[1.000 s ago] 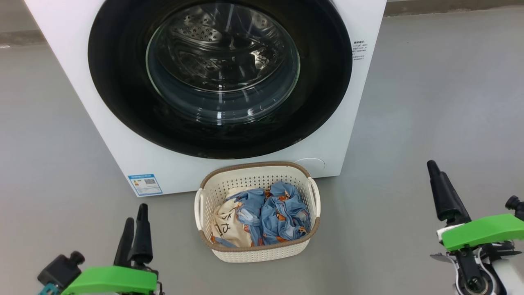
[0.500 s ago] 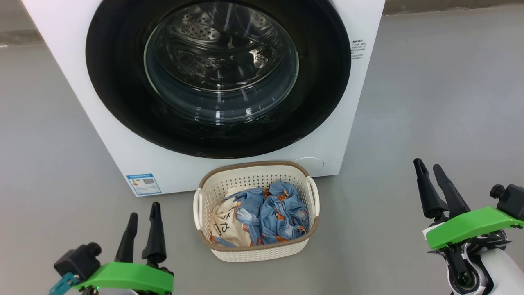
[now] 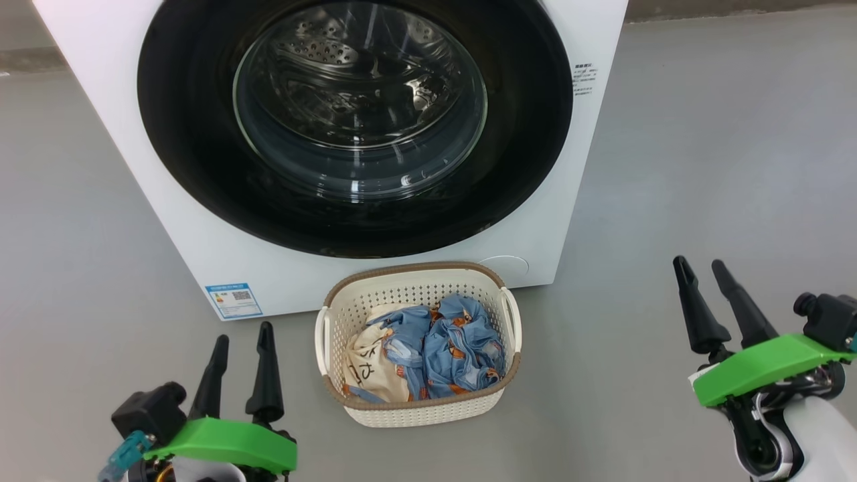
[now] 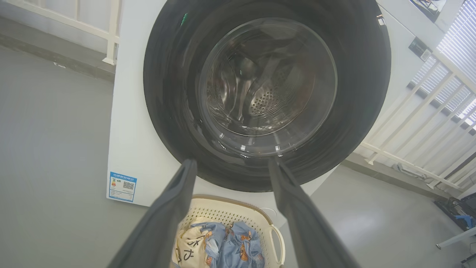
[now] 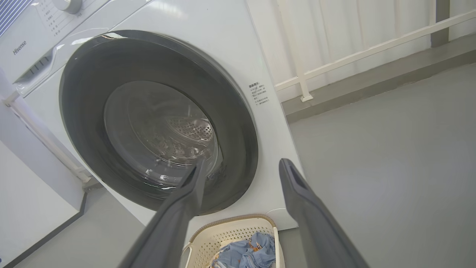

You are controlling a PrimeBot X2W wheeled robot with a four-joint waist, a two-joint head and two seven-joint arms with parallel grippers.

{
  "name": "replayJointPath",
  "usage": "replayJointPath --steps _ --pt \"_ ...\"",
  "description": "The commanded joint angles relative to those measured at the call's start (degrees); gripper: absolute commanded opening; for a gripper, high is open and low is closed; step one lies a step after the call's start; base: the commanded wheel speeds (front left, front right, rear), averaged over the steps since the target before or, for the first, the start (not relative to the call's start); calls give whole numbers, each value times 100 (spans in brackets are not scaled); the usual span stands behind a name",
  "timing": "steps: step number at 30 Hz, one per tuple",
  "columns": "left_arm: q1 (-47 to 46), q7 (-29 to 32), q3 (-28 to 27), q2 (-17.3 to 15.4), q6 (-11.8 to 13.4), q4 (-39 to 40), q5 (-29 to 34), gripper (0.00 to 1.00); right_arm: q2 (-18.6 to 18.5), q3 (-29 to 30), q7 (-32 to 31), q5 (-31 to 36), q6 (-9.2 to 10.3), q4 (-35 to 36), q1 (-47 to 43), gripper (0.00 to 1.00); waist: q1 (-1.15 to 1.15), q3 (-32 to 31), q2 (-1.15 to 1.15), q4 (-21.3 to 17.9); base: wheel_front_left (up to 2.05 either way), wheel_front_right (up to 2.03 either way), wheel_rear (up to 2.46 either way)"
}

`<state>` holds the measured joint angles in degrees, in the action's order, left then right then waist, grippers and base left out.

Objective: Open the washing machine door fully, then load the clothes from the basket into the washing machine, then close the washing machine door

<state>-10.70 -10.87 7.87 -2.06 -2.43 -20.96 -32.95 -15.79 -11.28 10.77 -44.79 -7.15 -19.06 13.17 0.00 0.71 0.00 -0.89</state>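
Left claw (image 3: 243,333) and right claw (image 3: 699,262) edged inward, apparently clear of basket (image 3: 412,266).

Light: you have soft, even daylight; floor (image 3: 703,134) shadows are faint.
Glare: small white glints on the washing machine door (image 3: 361,134) glass, upper centre.
Source: bright blinds (image 4: 459,33), upper right of your left wrist view.
Edges: wrist views bow straight lines; near fingers (image 4: 160,227) look soft.

white washing machine (image 3: 167,167), glossy black door (image 3: 522,134) rim, blue label (image 3: 234,300). cream perforated basket (image 3: 415,408), brown rim. clothes (image 3: 455,348) blue w/ orange figures, cream cloth (image 3: 367,368) dark lettering. grey floor (image 3: 703,167).
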Motion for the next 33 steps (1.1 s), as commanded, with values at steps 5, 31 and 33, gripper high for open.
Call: replayJointPath --steps 5,31,33 --pt "-311 -165 -44 -71 53 70 432 100 -176 -174 178 430 -30 64 372 100 0 0 0 -7 0 0 0" --pt "-413 -413 93 -82 173 12 1214 100 -330 -459 423 1077 -34 -31 533 100 0 -17 0 8 0 0 0" --pt "-412 -413 94 -82 171 8 1209 100 -328 -462 423 1078 -34 -30 527 100 0 -20 0 5 0 0 0"
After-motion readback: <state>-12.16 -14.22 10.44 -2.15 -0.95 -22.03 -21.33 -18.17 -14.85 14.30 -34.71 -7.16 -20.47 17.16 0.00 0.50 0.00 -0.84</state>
